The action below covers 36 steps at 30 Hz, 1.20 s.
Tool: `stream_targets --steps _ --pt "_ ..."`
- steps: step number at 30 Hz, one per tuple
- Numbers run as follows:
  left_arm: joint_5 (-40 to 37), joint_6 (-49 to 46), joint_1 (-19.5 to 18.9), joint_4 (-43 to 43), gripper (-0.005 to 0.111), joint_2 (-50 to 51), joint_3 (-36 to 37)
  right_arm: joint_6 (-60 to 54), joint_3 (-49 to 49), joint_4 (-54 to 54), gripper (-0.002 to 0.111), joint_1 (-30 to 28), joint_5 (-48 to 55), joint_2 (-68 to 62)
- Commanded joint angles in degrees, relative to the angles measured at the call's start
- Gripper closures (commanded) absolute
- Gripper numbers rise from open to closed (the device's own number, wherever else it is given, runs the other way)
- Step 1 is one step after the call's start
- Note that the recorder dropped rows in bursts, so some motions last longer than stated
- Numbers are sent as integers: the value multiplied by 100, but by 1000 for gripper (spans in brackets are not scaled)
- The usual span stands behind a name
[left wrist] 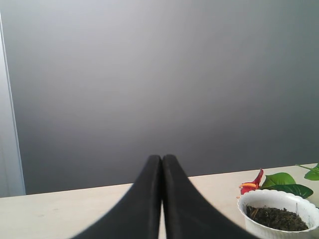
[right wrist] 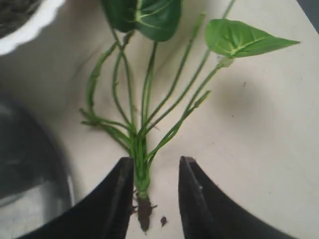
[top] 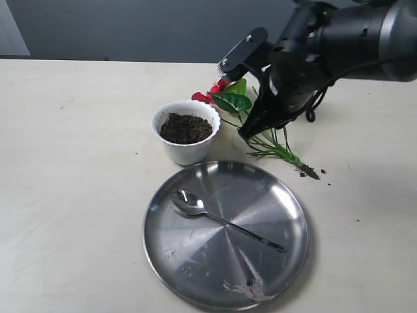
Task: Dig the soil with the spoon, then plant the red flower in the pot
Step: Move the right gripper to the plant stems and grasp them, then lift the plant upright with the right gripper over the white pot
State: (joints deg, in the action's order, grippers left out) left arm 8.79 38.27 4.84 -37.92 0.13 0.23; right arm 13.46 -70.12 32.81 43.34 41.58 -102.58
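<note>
The white scalloped pot (top: 186, 149) holds dark soil (top: 186, 128) and stands behind the steel plate. The silver spoon (top: 221, 220) lies on that plate. The red flower (top: 207, 95) lies on the table to the right of the pot, with its stems (top: 273, 147) running to a dirty root end (top: 309, 173). My right gripper (top: 236, 100) hangs open over the flower. In the right wrist view this gripper (right wrist: 155, 162) straddles the stems (right wrist: 140, 124) just above the root (right wrist: 144, 209) and holds nothing. My left gripper (left wrist: 162, 158) is shut and empty, apart from the pot (left wrist: 299, 199).
The large round steel plate (top: 260, 195) fills the front middle of the table, and its edge (right wrist: 30, 164) also shows in the right wrist view. Soil crumbs (top: 324, 171) lie beside the root. Green leaves (top: 233, 101) spread between the pot and the right arm.
</note>
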Motion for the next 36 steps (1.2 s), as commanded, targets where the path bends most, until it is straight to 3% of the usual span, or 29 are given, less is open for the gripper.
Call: stream_targets --steps 1,3,8,10,25,33,35,36 --pt "8 13 39 15 106 -13 -23 -384 12 -665 77 -641 -832 -152" --pt "8 13 39 15 106 -13 -23 -591 2 -862 76 -798 -1039 -266" --pt "8 13 39 15 106 -13 -23 -857 -25 -849 53 -871 -1238 -506" --pt "8 13 39 15 106 -13 -23 -857 -104 -849 50 -885 -1222 -601" --pt "26 13 39 15 106 -13 -23 -749 -166 -1479 50 -1537 -1933 -1439" --pt "26 13 39 15 106 -13 -23 -1311 -166 -2149 50 -1537 -2078 -1649" --pt "26 13 39 15 106 -13 -23 -1346 -166 -2149 58 -1537 -2078 -1649" --pt "26 13 39 15 106 -13 -23 -1346 -166 -2162 69 -1537 -2078 -1649"
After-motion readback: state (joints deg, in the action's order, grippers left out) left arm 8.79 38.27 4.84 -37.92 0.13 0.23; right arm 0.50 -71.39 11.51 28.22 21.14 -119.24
